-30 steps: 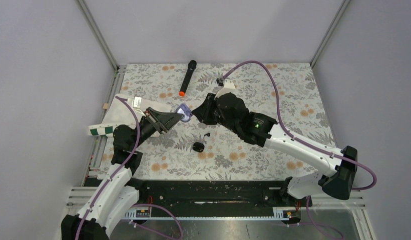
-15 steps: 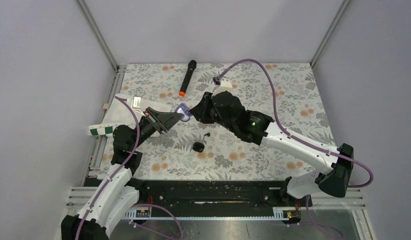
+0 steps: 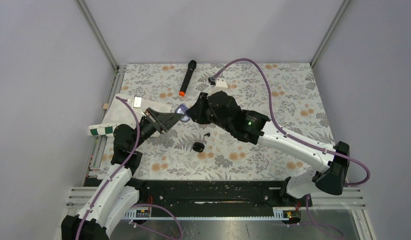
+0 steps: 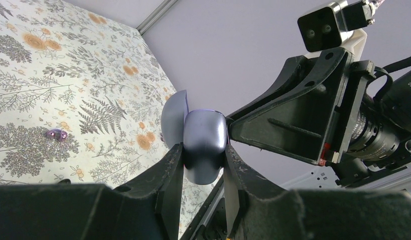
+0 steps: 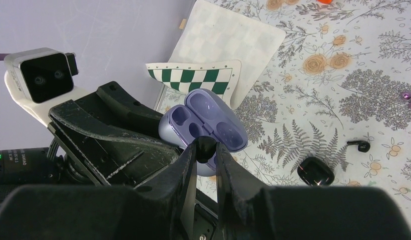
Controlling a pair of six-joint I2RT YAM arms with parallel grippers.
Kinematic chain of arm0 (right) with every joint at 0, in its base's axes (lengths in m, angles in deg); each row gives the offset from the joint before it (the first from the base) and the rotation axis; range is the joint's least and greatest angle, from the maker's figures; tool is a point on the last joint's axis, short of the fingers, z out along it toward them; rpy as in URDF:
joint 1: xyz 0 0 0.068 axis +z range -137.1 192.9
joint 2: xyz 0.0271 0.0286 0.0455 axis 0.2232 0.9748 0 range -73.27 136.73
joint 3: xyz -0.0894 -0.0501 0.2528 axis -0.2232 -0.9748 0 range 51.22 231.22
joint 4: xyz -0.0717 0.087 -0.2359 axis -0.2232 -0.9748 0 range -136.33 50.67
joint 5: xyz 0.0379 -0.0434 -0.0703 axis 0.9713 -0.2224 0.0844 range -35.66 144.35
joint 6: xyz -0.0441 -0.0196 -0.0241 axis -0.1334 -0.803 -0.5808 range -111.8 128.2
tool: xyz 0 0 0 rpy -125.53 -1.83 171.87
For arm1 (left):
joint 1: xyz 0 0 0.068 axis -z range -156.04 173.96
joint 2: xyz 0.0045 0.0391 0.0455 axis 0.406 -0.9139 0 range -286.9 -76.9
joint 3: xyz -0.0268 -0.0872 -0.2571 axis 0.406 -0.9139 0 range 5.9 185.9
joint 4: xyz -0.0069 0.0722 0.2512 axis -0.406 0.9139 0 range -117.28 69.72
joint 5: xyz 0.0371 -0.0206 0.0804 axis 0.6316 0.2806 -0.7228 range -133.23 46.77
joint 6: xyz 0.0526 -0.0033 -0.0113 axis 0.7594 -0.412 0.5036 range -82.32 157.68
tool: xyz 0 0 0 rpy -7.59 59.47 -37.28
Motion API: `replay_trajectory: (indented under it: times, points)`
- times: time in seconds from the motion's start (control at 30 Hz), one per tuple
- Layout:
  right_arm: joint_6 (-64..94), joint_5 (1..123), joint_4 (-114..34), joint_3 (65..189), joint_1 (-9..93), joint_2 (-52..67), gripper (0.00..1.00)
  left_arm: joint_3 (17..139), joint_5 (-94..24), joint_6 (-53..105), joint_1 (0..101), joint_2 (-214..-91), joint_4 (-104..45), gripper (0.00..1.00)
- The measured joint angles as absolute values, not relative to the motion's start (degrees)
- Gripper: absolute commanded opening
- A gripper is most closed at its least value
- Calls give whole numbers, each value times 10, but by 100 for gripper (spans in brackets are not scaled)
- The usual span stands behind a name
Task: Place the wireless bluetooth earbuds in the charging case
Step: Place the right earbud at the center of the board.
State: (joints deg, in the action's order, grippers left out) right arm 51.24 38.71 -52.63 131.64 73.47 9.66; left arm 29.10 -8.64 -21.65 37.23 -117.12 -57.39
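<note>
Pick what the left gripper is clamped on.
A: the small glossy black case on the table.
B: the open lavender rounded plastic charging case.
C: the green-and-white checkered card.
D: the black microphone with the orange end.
B: in the left wrist view the left gripper pinches the open lavender rounded plastic charging case between its two fingers.
</note>
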Motion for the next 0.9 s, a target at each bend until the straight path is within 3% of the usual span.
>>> replay_trajectory:
  times: [0.9]
  points:
    - [505,330,-543,1316,740,87,0,300,-98,-214,373,-1153,-564,0]
